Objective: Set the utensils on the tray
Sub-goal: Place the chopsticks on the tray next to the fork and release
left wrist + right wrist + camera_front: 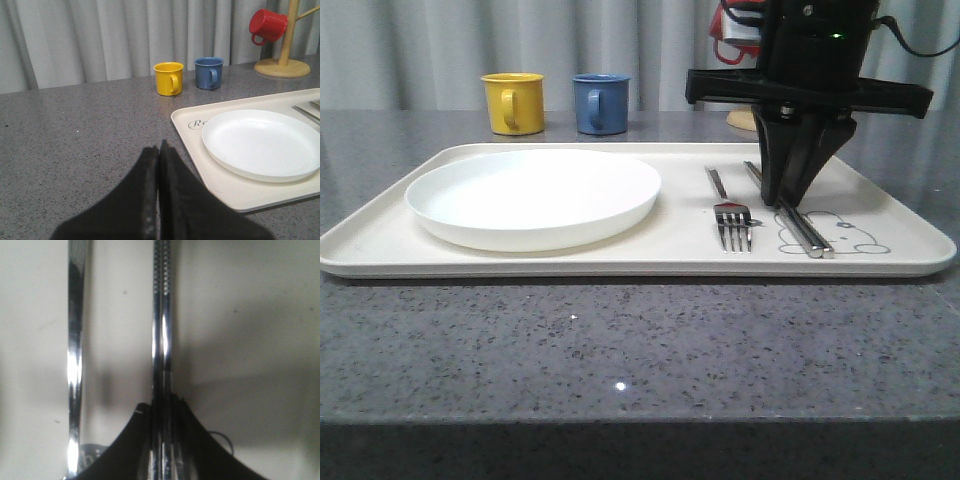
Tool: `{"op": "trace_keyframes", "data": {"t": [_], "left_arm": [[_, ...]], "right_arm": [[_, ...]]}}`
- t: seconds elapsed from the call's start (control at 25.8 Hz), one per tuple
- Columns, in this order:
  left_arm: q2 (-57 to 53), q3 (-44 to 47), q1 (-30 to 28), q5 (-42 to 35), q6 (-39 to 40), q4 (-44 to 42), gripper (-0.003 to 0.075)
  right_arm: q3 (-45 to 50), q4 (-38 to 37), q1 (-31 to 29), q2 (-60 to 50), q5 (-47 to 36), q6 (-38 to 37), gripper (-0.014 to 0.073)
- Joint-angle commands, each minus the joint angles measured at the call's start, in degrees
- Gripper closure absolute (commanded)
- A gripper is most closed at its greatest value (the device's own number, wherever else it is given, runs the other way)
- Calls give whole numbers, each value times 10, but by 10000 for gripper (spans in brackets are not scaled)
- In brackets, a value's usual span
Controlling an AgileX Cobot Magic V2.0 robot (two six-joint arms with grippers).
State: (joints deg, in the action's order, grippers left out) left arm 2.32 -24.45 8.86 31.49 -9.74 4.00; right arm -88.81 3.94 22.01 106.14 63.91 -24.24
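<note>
Front view: the right gripper (786,200) has its jaws clamped on the chopsticks (804,228), which lie on the tray (380,245) beside the fork (730,215), the plate (534,196) further off. Left wrist view: left gripper (159,165), jaws together, over the surface (75,130) near the tray. Right wrist view: chopsticks sit between the jaws.

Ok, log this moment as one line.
right gripper: shut on chopsticks, on tray | fork, plate: on tray | left gripper: shut, idle over table
</note>
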Motion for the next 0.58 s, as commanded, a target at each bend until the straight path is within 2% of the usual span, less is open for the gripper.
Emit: {"op": "trace_keyframes", "data": {"t": [0.0,0.23,0.27,0.47,0.54], "left_arm": [[8,-14,0,-43,6,6,738],[8,-14,0,-43,6,6,738],[8,-14,0,-43,6,6,738],[8,-14,0,-43,6,6,738],[8,-14,0,-43,6,6,738]], "right_arm": [[-17,-10,-1,-24,-14,-11,525],[-17,-54,-1,-23,-14,-27,517],[-17,-55,-1,-23,-13,-27,491],[-17,-61,-1,-30,-12,-26,232],[-18,-62,-2,-42,-12,-11,201]]}}
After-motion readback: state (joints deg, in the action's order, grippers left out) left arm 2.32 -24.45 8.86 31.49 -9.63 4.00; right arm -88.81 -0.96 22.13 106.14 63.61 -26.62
